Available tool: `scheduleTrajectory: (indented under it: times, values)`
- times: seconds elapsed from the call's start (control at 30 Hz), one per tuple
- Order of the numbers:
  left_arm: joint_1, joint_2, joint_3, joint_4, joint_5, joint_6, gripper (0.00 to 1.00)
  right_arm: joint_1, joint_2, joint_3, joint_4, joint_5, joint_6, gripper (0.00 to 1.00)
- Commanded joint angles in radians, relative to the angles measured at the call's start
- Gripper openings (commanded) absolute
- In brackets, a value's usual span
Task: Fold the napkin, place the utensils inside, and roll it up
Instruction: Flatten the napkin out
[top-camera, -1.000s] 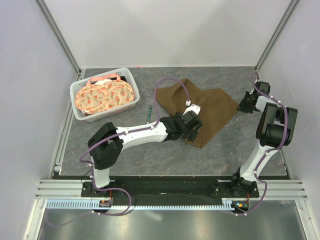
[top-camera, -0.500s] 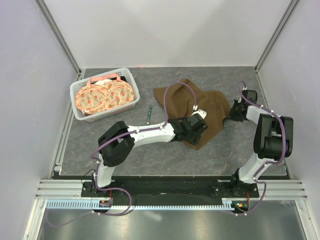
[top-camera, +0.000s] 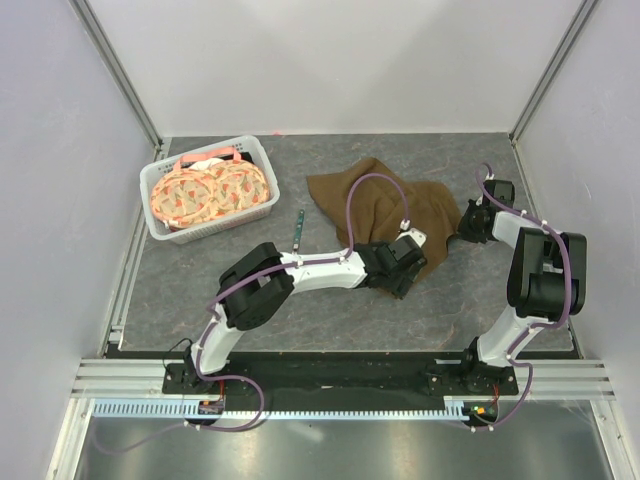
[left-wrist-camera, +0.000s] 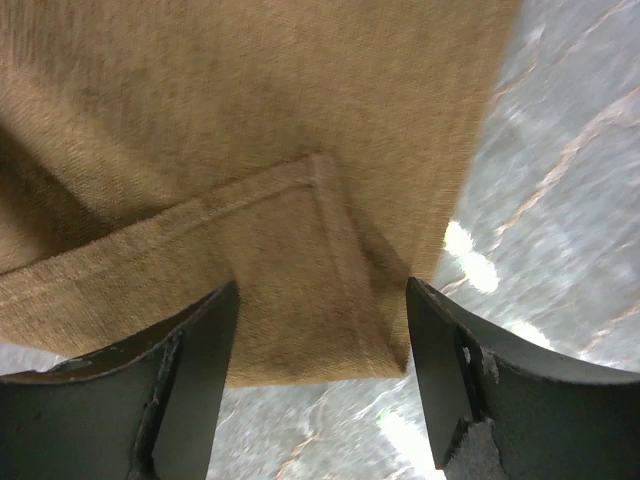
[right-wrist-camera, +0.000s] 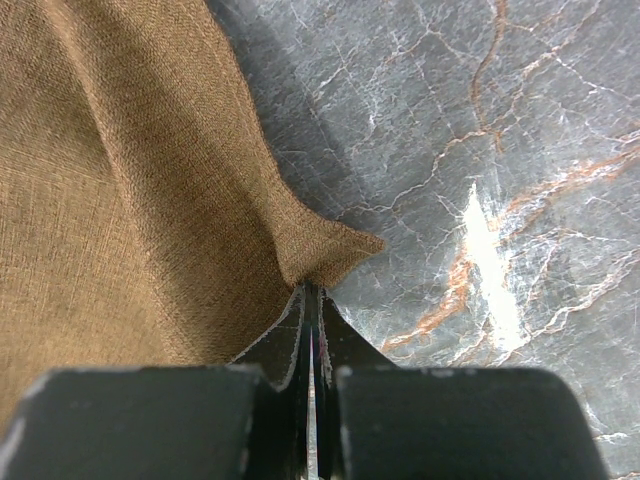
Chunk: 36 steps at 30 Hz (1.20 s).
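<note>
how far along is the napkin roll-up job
Early. Nothing done: the napkin lies rumpled, not squarely folded. In hand: the right fingers pinch one napkin corner; the left fingers stand open over a hemmed corner. Left: folding, putting in the utensil, which lies apart on the table, and rolling.

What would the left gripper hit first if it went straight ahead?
Probably the napkin: its hemmed corner lies straight ahead of the open left gripper, though how close is unclear.
</note>
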<state>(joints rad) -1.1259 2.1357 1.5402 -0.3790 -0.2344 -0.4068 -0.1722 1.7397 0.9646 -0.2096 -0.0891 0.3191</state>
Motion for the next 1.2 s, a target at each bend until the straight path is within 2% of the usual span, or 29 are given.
scheduleTrajectory:
  times: [0.0,0.03,0.13,0.17,0.27,0.43,0.47,0.57,0.67,0.83,1.03,1.17]
  values:
    - [-0.003,0.059,0.063,0.014,-0.014,0.048,0.74,0.007,0.027,-0.035,-0.097,0.037,-0.012,0.0]
    - [-0.003,0.066,0.067,0.006,-0.025,0.049,0.72,0.007,0.026,-0.035,-0.097,0.04,-0.011,0.0]
    - [-0.003,0.078,0.074,-0.018,-0.066,0.048,0.58,0.007,0.017,-0.029,-0.103,0.051,-0.014,0.0]
    - [-0.003,0.076,0.063,-0.021,-0.069,0.049,0.5,0.007,0.015,-0.026,-0.108,0.054,-0.015,0.0]
    - [-0.003,0.066,0.037,-0.02,-0.083,0.043,0.38,0.007,0.006,-0.017,-0.112,0.057,-0.011,0.01]
    - [-0.003,-0.009,-0.037,-0.018,-0.126,0.013,0.08,0.0,-0.014,0.012,-0.132,0.057,-0.015,0.14]
    - [0.003,-0.031,-0.052,-0.017,-0.137,0.007,0.04,-0.007,-0.023,0.017,-0.143,0.058,-0.015,0.22]
    - [0.02,-0.123,-0.121,-0.003,-0.16,-0.024,0.02,-0.018,-0.043,0.034,-0.157,0.058,-0.015,0.39]
    - [0.044,-0.204,-0.198,0.011,-0.158,-0.061,0.02,-0.024,-0.051,0.048,-0.165,0.055,-0.014,0.47]
    - [0.061,-0.264,-0.268,0.035,-0.135,-0.07,0.02,-0.029,-0.043,0.042,-0.175,0.057,-0.025,0.5]
    - [0.071,-0.276,-0.287,0.038,-0.114,-0.079,0.02,-0.033,-0.086,0.008,-0.191,0.112,-0.04,0.57]
    - [0.071,-0.293,-0.299,0.054,-0.105,-0.082,0.02,-0.039,-0.065,0.005,-0.189,0.094,-0.038,0.58]
